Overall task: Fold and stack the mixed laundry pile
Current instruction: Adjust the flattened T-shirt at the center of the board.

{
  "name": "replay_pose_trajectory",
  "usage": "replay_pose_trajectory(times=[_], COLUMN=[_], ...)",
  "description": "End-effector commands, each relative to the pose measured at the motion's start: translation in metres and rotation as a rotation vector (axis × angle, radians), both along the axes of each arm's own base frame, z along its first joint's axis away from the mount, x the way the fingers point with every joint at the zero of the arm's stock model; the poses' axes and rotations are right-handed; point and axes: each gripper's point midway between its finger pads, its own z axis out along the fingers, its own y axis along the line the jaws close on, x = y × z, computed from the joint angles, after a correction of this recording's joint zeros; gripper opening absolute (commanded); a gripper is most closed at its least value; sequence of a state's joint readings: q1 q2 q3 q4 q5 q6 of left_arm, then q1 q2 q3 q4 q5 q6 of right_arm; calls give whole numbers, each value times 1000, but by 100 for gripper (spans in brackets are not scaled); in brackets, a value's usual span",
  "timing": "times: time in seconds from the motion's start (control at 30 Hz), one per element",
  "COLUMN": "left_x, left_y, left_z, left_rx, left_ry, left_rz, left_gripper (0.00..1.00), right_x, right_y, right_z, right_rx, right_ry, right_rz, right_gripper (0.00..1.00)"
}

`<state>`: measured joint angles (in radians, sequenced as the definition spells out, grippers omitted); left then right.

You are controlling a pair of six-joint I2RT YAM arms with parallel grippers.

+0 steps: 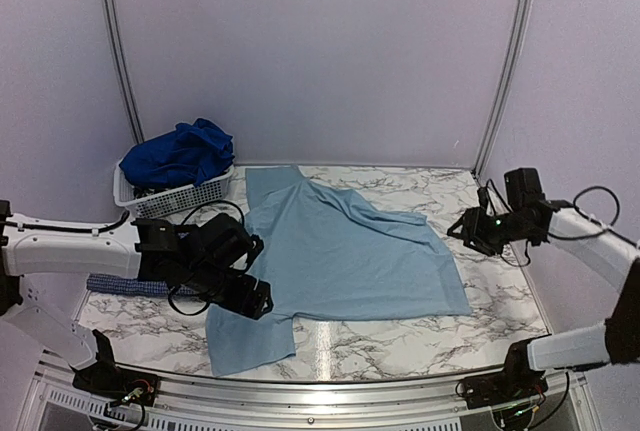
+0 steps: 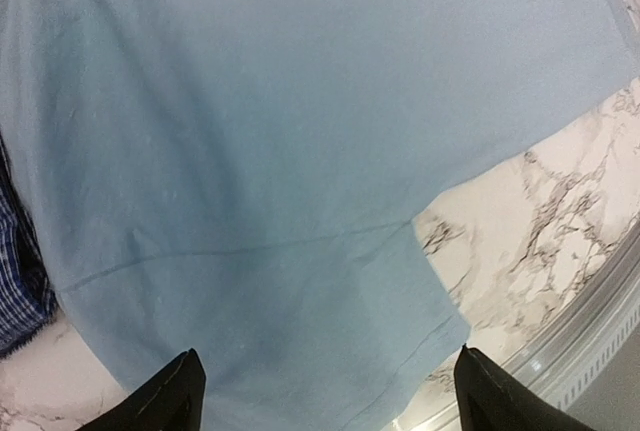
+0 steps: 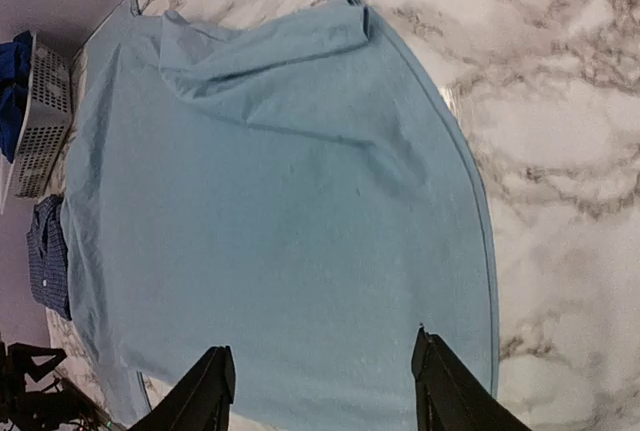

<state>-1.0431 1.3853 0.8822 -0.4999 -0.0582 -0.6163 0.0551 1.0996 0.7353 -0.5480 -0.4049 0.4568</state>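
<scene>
Currently, the pale blue T-shirt (image 1: 340, 251) is seen spread flat on the marble bench (image 1: 470, 191), with the left tool (image 2: 325, 406) held wide apart above its near left part and the right tool (image 3: 322, 391) held apart over its right edge, nothing being gripped by either.

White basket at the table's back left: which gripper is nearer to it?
Left. The left gripper hangs over the pale blue T-shirt just in front of the basket; the right gripper is beyond the shirt's opposite edge.
</scene>
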Motion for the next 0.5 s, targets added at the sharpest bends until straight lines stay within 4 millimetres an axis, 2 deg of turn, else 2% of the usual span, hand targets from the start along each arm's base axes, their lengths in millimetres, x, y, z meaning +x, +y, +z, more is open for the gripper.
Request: replay_pose_trajectory(times=[0.0,0.07,0.17,0.3,0.47], left_x=[22,34,60,88,103], left_y=[-21,-29,-28,-28,-37], left_z=[12,17,13,8,13], left_rx=[33,34,36,-76,-140], left_ry=[-64,-84,-72,20,50], left_rz=[-52,-52,-17,56,43], left_gripper=[90,92,93,91,91], right_x=[83,123,163,194,214], right_y=[4,10,21,30,24], right_z=[7,18,10,-19,-52], right_rx=[-86,-88,-114,-162,-262], right_ry=[-63,-112,-110,-65,-4], right_rz=[80,106,182,271,326], right_gripper=[55,55,54,54,57])
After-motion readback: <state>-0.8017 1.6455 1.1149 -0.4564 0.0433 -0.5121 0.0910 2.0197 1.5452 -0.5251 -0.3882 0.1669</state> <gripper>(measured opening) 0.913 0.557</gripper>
